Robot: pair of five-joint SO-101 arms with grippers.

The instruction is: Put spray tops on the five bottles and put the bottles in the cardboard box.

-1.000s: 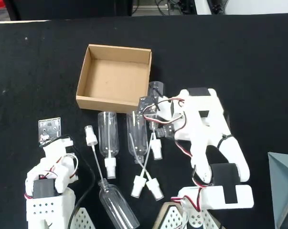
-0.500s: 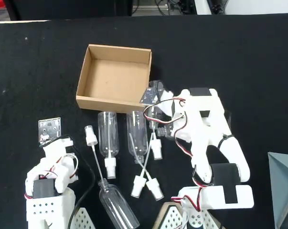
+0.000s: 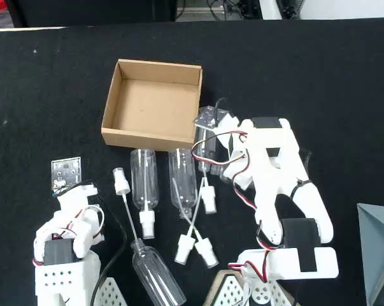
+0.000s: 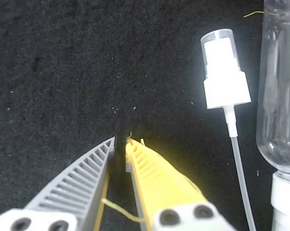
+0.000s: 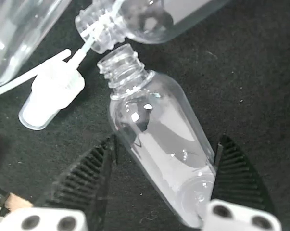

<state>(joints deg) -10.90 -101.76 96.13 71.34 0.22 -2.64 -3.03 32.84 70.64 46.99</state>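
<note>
Right gripper (image 5: 166, 139), jaws spread wide, straddles an uncapped bottle (image 5: 159, 154) lying flat, axis 12-to-6, neck toward the other bottles, beside the cardboard box (image 3: 152, 137)'s 5 o'clock corner. Open table (image 3: 344, 95) lies at 3 o'clock. Left gripper (image 4: 121, 144) is pinched closed.

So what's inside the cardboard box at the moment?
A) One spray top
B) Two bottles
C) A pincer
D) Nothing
D: the floor of the cardboard box is bare, and the bottles lie outside it on the table.
</note>
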